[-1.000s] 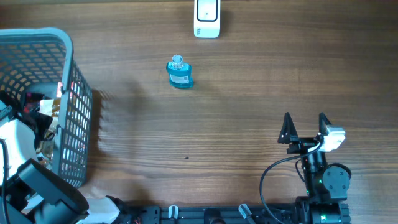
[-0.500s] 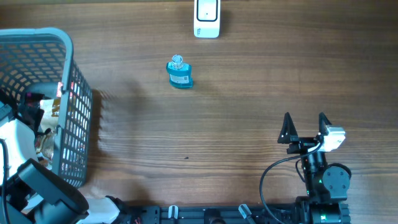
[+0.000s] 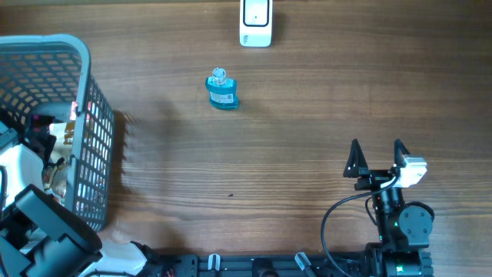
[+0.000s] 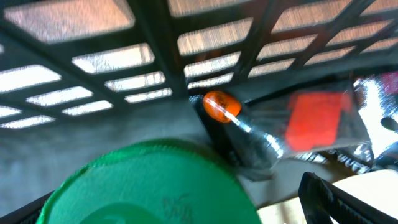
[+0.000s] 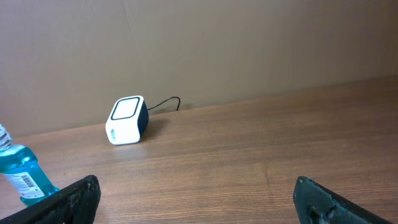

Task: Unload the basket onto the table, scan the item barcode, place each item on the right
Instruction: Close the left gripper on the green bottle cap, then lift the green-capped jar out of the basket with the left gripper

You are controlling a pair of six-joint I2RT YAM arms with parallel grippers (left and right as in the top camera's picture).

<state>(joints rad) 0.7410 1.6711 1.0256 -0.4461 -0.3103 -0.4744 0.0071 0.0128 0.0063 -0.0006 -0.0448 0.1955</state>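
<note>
Two tools gape empty: right tool (image 3: 377, 146) idle over the wooden bench (image 3: 269, 169), left tool (image 4: 174, 200) in the grey mesh basket (image 3: 84, 61) above a green round lid (image 4: 118, 180). Centre on that item before closing; white box scanner (image 3: 255, 23) stands well apart

Left arm (image 3: 48, 231), right arm (image 3: 390, 206); jaws wide

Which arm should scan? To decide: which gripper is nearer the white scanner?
Right. The right gripper hovers front-right of the scanner; the left gripper is inside the basket.

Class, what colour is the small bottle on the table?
The bottle is turquoise blue; the right wrist view shows it best.
</note>
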